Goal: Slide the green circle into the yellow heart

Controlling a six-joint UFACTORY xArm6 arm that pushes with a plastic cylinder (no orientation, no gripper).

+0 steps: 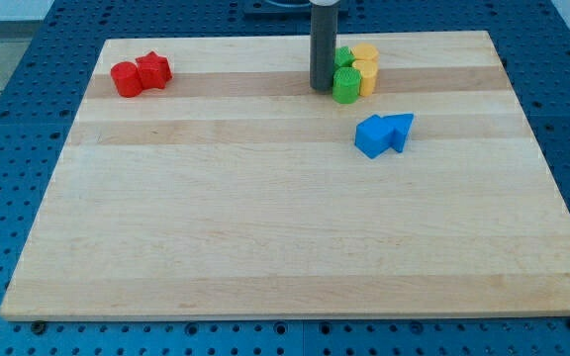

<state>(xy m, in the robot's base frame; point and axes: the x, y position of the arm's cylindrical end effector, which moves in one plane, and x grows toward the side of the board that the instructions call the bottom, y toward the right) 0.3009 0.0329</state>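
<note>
The green circle [345,86] sits near the view's top, right of centre, touching yellow blocks on its right. A second green block [342,57] sits just behind it, partly hidden by the rod. Two yellow blocks are stacked in a row: one at the back [364,52] and one in front [367,74]; I cannot tell which is the heart. My tip [322,89] stands on the board right at the green circle's left side, touching or nearly touching it.
Two red blocks [140,73] lie together at the view's top left. A blue cube [371,136] and a blue triangle-like block [400,130] lie together below the green and yellow cluster. The wooden board [265,218] rests on a blue perforated table.
</note>
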